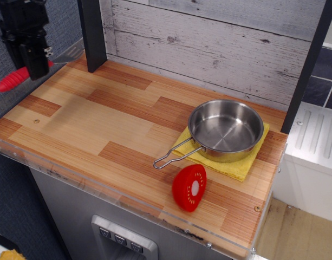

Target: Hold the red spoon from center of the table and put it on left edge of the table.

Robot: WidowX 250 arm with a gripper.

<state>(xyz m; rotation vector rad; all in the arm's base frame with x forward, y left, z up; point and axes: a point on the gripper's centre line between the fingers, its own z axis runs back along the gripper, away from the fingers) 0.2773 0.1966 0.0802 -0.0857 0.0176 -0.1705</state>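
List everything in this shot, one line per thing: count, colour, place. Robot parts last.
red spoon: one, ribbed red handle and silver head, held in the air at the far left, near the table's left edge.
pan: one, silver steel with a wire handle, empty, right of centre on the yellow cloth.
yellow cloth: one, yellow, under the pan.
red half-round disc: one, red with a white centre, near the front edge, in front of the pan's handle.
table: one, light and dark wood planks, clear plastic rim in front.
post: one, black, upright at the back left.
gripper: one, black, top left, shut on the spoon.
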